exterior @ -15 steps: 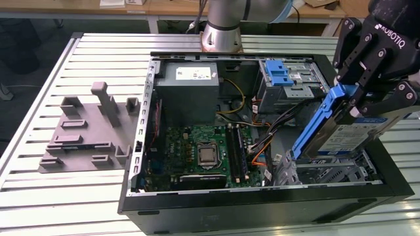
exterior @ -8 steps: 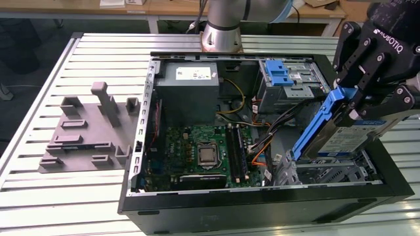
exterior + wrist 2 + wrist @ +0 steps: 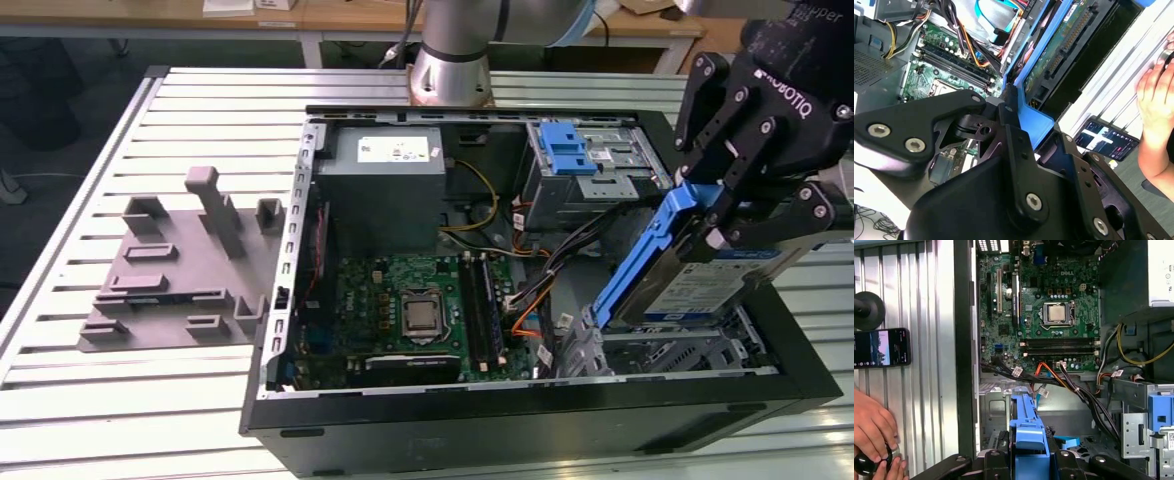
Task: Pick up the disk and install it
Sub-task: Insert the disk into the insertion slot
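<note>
Exterior view: open computer case point(image 3: 287, 300) lying on its side on a slatted metal table point(image 3: 80, 400), motherboard point(image 3: 414, 305) exposed, grey power supply point(image 3: 387, 190) toward the far end, drive cage point(image 3: 594, 165) with a blue caddy at the far corner on the exterior view's right. Grey slotted fixture block point(image 3: 174, 270) sits on the table to the exterior view's left, right beside the case.

Gripper point(image 3: 727, 215), black, hangs over the case's near corner on the exterior view's right, fingers clamped on the upper end of the disk point(image 3: 694, 285). Disk is held tilted, lower end down inside the empty bay point(image 3: 667, 355), not yet seated flat. First wrist view looks down the blue caddy edge point(image 3: 1026, 427) into that bay; cable bundle point(image 3: 1064, 377) runs just beside it.

Second wrist view: disk's circuit-board underside point(image 3: 1059, 50) faces out, blue frame pinched between the fingers point(image 3: 1014, 135).

Handling, by judgement: rigid, fairly dense for its size, shock-sensitive. Bare metal faces likely slick; the plastic caddy frame flexes a little and is the sensible hold, at the end rail, clear of the connector edge and board.

A person's hand point(image 3: 871, 427) rests on the table beside a phone point(image 3: 879, 347), outside the case.
</note>
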Controlling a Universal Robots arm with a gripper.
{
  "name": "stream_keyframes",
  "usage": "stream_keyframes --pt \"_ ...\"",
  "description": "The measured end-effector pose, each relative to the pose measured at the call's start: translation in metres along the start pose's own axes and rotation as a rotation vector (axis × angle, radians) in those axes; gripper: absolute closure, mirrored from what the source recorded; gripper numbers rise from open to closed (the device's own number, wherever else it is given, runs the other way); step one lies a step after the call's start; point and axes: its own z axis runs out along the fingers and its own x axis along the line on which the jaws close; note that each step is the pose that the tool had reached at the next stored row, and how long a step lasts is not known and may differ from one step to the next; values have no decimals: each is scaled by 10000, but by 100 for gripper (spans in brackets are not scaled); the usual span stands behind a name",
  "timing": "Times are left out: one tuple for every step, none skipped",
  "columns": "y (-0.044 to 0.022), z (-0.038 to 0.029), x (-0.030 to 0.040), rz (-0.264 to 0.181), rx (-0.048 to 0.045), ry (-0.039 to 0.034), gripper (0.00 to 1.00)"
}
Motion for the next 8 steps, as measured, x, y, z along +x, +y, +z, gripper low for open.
stream_keyframes --pt "0 7 0 0 0 0 64" --pt "0 15 0 0 0 0 64" --pt "0 24 0 0 0 -1 64" --pt "0 32 0 0 0 -1 64" --pt "0 40 0 0 0 -1 64" --pt "0 48 0 0 0 0 64" --pt "0 56 0 0 0 0 64" --pt "0 62 0 0 0 0 64"
